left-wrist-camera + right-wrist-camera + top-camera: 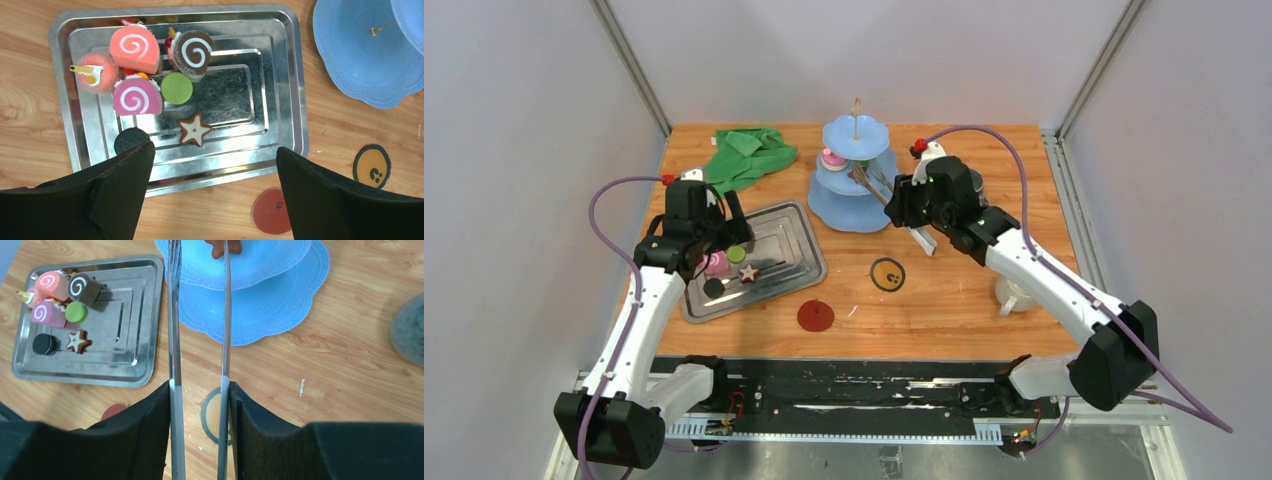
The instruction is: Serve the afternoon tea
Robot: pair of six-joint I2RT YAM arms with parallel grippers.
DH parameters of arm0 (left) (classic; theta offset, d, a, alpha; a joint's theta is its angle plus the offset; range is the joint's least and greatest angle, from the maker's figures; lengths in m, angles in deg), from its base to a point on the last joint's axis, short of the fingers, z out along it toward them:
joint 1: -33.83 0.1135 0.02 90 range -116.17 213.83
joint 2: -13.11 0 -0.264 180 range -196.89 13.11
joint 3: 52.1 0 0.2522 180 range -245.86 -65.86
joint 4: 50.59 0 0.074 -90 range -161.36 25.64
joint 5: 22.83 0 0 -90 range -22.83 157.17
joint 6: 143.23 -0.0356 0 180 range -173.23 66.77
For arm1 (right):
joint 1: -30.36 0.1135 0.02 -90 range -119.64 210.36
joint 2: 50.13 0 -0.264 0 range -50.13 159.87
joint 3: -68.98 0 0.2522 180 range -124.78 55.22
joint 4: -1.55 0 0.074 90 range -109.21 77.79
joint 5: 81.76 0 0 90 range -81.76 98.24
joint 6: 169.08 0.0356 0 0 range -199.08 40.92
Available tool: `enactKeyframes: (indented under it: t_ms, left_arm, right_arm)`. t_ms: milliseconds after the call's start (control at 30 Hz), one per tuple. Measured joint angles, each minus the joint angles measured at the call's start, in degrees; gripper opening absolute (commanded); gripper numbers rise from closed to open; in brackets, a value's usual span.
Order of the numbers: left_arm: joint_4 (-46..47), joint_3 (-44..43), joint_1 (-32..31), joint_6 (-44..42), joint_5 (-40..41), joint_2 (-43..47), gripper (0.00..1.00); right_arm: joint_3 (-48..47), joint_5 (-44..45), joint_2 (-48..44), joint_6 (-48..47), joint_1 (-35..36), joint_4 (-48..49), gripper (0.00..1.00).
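My right gripper [200, 387] is part open around a pair of steel tongs [173, 340], one finger against each arm. The tongs' arms stand apart and reach over the blue tiered stand [280, 305], where a brown star [220, 247] lies by their tips. My left gripper [215, 150] hangs open over the near edge of the steel tray [280, 100], holding nothing. On the tray lie pink swirl rolls [135, 47], a brown swirl roll [192, 50], a green disc [176, 88], a star [194, 129] and a black disc [129, 140]. A white mug [1016, 295] stands under my right arm and a grey-green mug [410, 330] is at that view's right edge.
A green cloth [749, 155] lies bunched at the back left. A red coaster [815, 316] and a yellow coaster [887, 274] lie flat between tray and right arm. The stand [854, 190] has a thin centre rod rising above its top tier.
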State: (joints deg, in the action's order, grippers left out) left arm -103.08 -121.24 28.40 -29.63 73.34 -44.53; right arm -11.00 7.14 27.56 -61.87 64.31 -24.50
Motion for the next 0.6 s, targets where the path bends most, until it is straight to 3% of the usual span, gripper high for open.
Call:
enactKeyframes:
  t_ms: [300,600]
  left_arm:
    - [-0.02,0.00,0.00,0.02,0.02,-0.28,0.96]
    - [-0.09,0.00,0.00,0.04,0.04,-0.44,0.96]
  right_arm:
    - [5.33,-3.74,-4.26,-0.46,4.72,-0.04,0.41]
    - [5.44,-6.69,3.04,-0.90,15.02,0.04,0.41]
